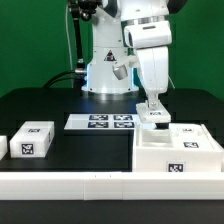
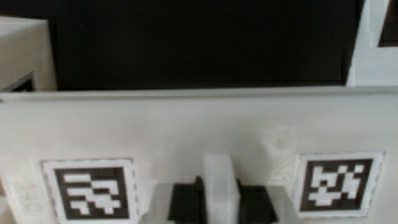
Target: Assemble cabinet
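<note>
Firstly, cabinet: large white box body, tagged, on the black table at the exterior view's right, behind the white rail along the near edge. Gripper: pointing down at the cabinet's far edge. In the wrist view its jaws flank a thin upright white wall between two tags; they clamp it. Marker board: flat, beside the cabinet, toward the exterior view's left. Small white block: two tags, well apart, further left.
</note>
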`<state>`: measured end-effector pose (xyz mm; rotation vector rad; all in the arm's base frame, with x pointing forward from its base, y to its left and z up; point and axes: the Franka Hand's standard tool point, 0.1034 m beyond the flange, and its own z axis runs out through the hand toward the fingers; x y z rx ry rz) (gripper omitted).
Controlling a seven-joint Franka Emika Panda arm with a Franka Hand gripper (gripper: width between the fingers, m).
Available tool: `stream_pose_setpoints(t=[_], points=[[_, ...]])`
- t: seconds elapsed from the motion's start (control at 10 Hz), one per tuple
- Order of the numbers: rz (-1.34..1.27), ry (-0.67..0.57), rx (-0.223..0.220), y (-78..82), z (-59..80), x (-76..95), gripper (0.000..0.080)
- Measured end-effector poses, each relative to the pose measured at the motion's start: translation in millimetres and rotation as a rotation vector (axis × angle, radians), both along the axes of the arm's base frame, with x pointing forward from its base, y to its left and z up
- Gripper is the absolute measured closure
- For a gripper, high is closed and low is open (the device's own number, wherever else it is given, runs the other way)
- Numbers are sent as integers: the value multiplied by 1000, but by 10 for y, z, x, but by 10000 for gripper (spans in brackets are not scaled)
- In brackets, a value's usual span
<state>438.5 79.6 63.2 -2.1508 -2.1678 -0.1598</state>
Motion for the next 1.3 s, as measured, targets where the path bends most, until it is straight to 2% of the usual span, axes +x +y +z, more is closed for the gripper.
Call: stream_pose_setpoints(t=[1.3], points=[[-50, 5, 9, -8, -18, 68, 737]])
